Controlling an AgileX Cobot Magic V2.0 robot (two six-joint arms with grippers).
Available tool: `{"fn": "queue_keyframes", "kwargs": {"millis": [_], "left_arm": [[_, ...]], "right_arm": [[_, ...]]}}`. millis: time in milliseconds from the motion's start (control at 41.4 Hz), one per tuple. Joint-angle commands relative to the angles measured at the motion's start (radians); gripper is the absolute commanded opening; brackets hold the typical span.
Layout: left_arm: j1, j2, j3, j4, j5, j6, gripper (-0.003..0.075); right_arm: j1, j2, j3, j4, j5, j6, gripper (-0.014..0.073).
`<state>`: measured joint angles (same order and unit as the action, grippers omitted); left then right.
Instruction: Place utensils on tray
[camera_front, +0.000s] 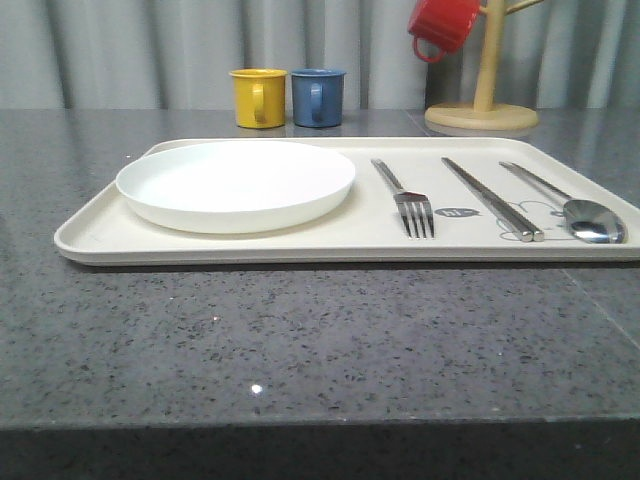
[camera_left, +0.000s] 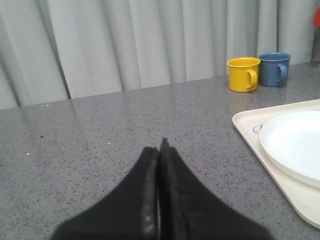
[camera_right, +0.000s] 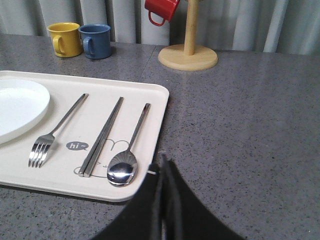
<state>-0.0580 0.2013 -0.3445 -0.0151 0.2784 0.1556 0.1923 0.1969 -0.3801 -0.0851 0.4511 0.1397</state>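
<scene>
The large cream plastic tray (camera_front: 250, 245) lies on the grey speckled stone table (camera_front: 300, 340). On the tray, the round white plate (camera_front: 236, 183) is at the left; to its right lie the silver fork (camera_front: 405, 197), the metal chopsticks (camera_front: 492, 199) and the shiny spoon (camera_front: 570, 204). The left gripper (camera_left: 160, 145) is clenched with nothing in it, over the table beside the tray. The right gripper (camera_right: 163, 162) is also clenched and holds nothing, near the tray's corner.

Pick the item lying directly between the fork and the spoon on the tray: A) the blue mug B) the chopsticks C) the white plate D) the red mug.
B: the chopsticks lie on the tray between the fork and the spoon.
</scene>
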Motion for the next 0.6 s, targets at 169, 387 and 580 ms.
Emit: {"fn": "queue_keyframes", "kwargs": {"millis": [169,387,580], "left_arm": [[-0.008,0.011,-0.028,-0.01,-0.077,-0.005,-0.0019],[-0.008,0.004,-0.021,-0.01,-0.079,-0.005,-0.0019],[-0.008,-0.077,0.073,-0.006,-0.079,-0.005,-0.0019]], "right_arm": [[-0.005,0.008,-0.023,-0.007,-0.089,-0.008,-0.0113],[-0.005,0.008,-0.023,-0.007,-0.089,-0.008,-0.0113],[-0.005,0.008,-0.023,-0.007,-0.089,-0.008,-0.0113]]}}
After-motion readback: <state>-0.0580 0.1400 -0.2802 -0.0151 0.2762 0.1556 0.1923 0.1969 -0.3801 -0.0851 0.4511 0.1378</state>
